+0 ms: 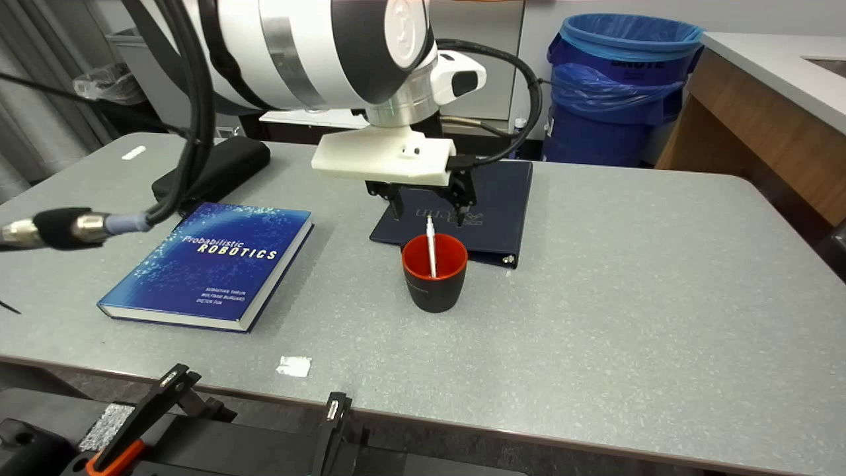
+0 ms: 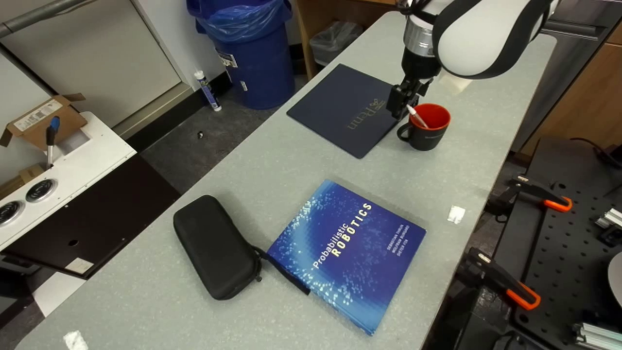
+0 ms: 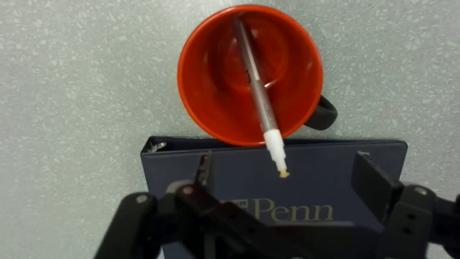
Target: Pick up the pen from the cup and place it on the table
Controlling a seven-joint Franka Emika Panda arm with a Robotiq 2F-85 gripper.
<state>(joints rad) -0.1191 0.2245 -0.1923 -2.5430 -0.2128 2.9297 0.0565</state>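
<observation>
Black and parted wide, your gripper [image 1: 429, 217] is hanging near the rim of the cup [image 1: 433, 295], on the side of the navy binder [image 2: 340, 109], its jaws standing well apart and clasping nothing. Between them, in the wrist view, the white tip of the pen [image 3: 261, 97] is showing, with a gap on either side. You are finding the pen inside the cup, leaning on the rim, tip poking out; the cup, dark outside and red within, is standing upright.

You are likely facing the grasp next. While you are lowering, a finger could be knocking the slanted pen round the rim if you are off centre. If you are gripping only the narrow tip, it could be slipping free, since so little is sticking out. If you are dropping too low, a finger could be striking the rim and tipping the cup; if you are lifting askew, the pen could be snagging and dragging the cup along.

Under the cup, the grey speckled table [image 1: 628, 297] is stretching out flat, with the binder lying just beside, perhaps touching. Farther off, a blue book [image 1: 208, 268] and a black case [image 2: 214, 248] are lying near each other, and a white scrap [image 1: 294, 365] is lying near the edge. Beyond the table, a blue bin [image 1: 595, 135] lined with plastic is standing near a wooden counter [image 1: 760, 116]
</observation>
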